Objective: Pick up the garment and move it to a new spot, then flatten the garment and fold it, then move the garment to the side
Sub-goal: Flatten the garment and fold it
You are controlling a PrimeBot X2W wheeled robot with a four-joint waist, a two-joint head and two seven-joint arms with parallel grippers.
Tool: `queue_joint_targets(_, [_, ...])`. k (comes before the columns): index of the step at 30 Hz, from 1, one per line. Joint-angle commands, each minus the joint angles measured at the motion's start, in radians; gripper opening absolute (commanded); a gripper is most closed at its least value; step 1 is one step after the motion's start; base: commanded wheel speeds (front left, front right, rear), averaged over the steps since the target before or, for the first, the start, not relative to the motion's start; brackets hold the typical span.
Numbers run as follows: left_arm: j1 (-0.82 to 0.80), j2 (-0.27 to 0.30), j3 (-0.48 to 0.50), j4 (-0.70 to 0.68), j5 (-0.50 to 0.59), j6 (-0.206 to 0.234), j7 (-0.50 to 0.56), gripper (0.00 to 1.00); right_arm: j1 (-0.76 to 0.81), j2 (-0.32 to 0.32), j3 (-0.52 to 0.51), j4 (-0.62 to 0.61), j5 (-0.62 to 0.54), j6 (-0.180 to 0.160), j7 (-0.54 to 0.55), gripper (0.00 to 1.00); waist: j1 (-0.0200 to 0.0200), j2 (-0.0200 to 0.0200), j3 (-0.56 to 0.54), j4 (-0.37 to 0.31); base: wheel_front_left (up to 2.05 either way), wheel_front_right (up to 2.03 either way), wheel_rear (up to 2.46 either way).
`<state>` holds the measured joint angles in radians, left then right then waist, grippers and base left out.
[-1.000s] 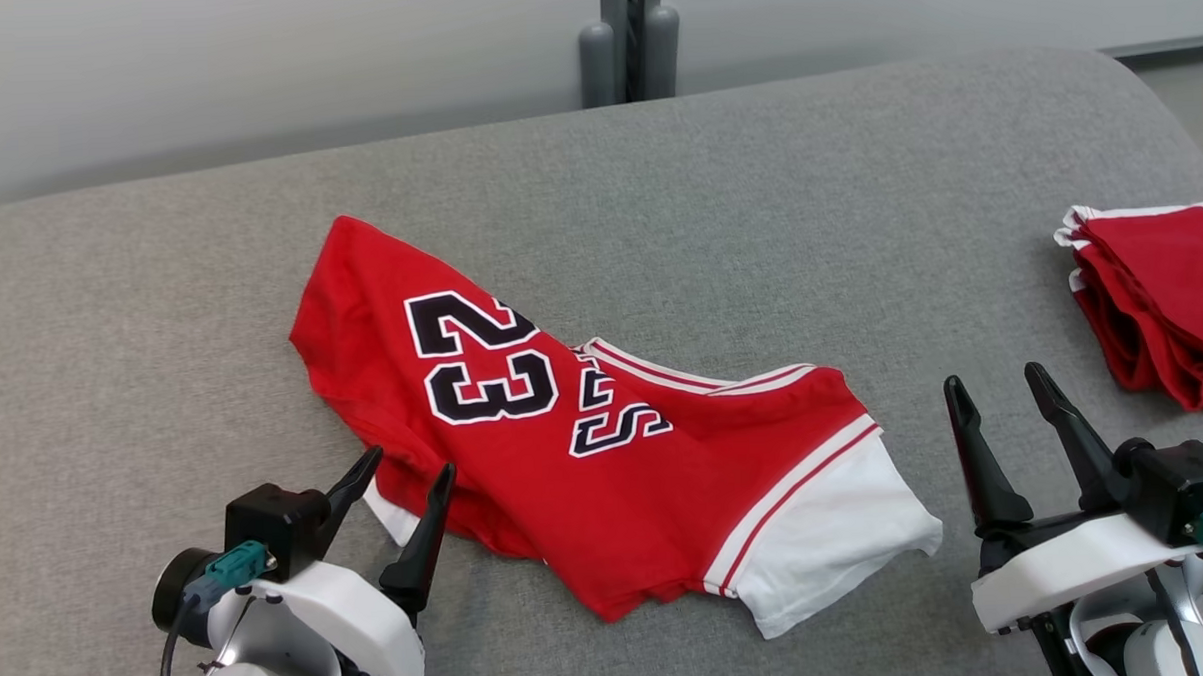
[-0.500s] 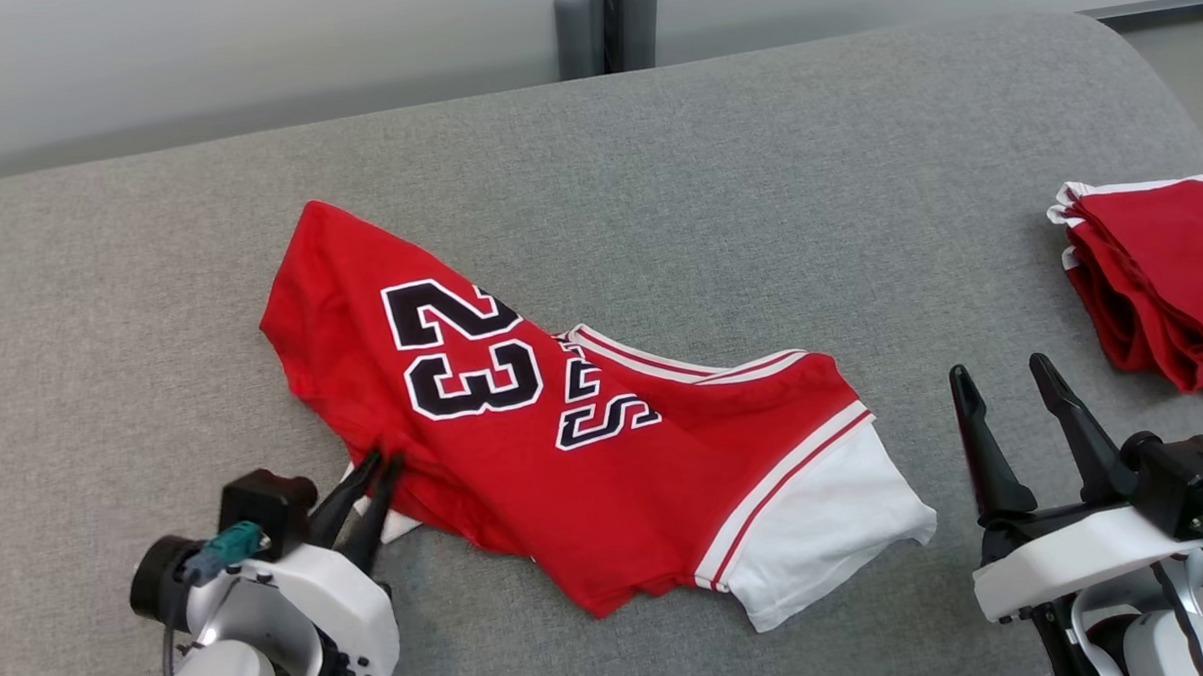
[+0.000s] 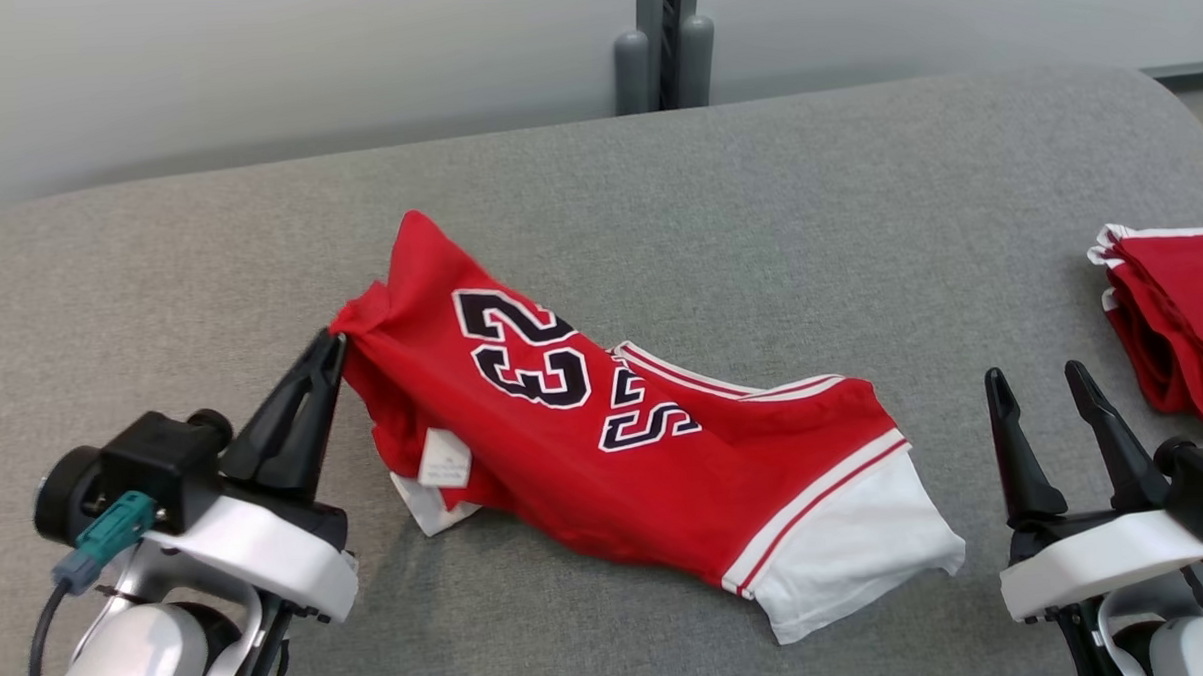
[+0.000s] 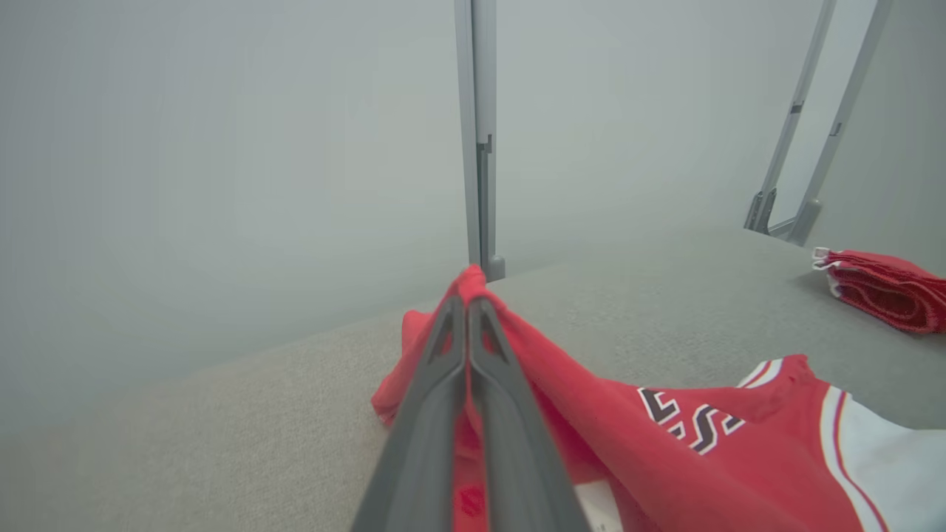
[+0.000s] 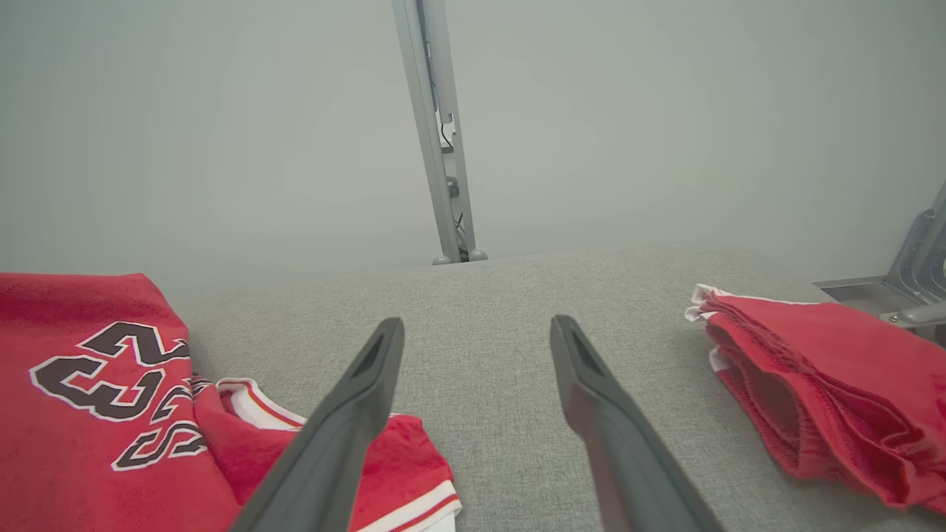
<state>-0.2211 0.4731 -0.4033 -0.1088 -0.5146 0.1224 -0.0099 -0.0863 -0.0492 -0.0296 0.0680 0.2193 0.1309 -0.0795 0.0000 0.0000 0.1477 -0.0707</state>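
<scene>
The garment (image 3: 605, 448) is a red jersey with a black "23", white trim and a white sleeve, lying crumpled on the grey table (image 3: 757, 202). My left gripper (image 3: 334, 345) is shut on the garment's left edge and holds that bunch of red cloth raised off the surface. The left wrist view has the two fingers (image 4: 436, 391) pressed together with red cloth (image 4: 591, 436) pinched at their tips. My right gripper (image 3: 1039, 388) stands open to the right of the white sleeve, apart from the garment (image 5: 111, 391), with bare table between its fingers.
A stack of folded red garments (image 3: 1177, 328) lies at the table's right edge; the right wrist view has the stack (image 5: 813, 377) to the right of my fingers. A grey metal post (image 3: 666, 41) rises behind the table's far edge. Grey wall lies beyond.
My left gripper went from open to shut on the garment's left edge and rose, lifting and bunching that edge, exposing a white tag. The head camera shifted. The right gripper stayed open.
</scene>
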Motion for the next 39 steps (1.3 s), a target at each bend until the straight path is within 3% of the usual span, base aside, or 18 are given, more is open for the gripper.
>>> queue_joint_targets(1, [0.011,0.007,0.006,-0.009,0.002,0.008,0.003,0.0,0.009,-0.004,-0.005,-0.001,-0.001,0.0,0.002,1.0,0.0,0.0,-0.011,0.01,0.0,0.0,0.0])
queue_joint_targets(13, [0.256,0.065,0.116,-0.24,-0.124,0.14,0.119,0.0,0.043,-0.004,-0.037,-0.023,0.011,0.0,0.017,1.0,0.0,0.0,-0.039,0.042,0.0,0.0,0.0])
queue_joint_targets(18, [0.292,0.074,0.122,-0.295,-0.13,0.161,0.14,0.0,0.046,-0.004,-0.046,-0.032,0.013,0.0,0.027,1.0,0.0,0.0,-0.035,0.054,0.0,0.0,0.0])
queue_joint_targets(25, [0.167,0.025,0.078,-0.134,-0.15,0.107,0.142,0.0,0.004,-0.004,-0.018,-0.036,0.022,0.0,0.033,1.0,0.0,0.0,-0.003,0.024,0.0,0.0,0.0])
queue_joint_targets(39, [-0.164,-0.099,0.064,0.47,-0.198,-0.064,0.009,0.0,-0.055,-0.004,0.009,0.005,0.049,0.0,-0.006,1.0,0.0,0.0,0.091,-0.077,0.0,0.0,0.0])
